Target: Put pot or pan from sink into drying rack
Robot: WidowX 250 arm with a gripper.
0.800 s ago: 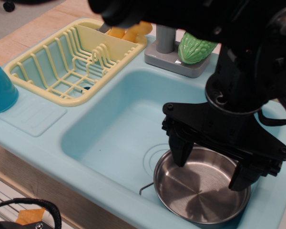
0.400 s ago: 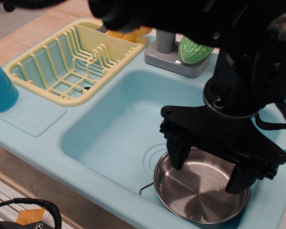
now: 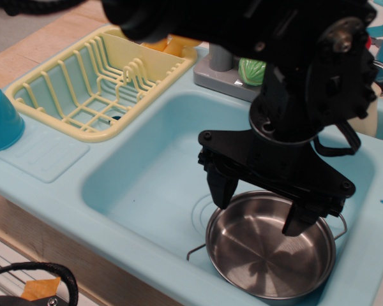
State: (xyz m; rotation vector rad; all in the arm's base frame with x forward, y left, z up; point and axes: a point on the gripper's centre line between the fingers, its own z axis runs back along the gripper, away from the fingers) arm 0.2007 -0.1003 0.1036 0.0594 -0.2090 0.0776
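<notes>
The shiny steel pan [image 3: 268, 252] lies in the near right corner of the light-blue sink [image 3: 147, 172], over the drain rings. One wire handle sticks out at its left, another at its right. My black gripper [image 3: 260, 205] hangs open over the pan's far rim, one finger at the left rim and one towards the right, holding nothing. The pale yellow drying rack [image 3: 96, 80] stands at the far left, with its utensil compartment at the back end. The arm hides the sink's far right part.
A grey faucet base [image 3: 226, 73] with a green object [image 3: 250, 69] beside it stands behind the sink. A teal bowl [image 3: 0, 121] sits at the left edge. Yellow items [image 3: 166, 44] fill the rack's utensil compartment. A flat ribbed ledge [image 3: 41, 153] lies left of the sink.
My gripper has shifted left and lifted a little out of the pan, still open. The pan has stayed in place, and its right handle now shows.
</notes>
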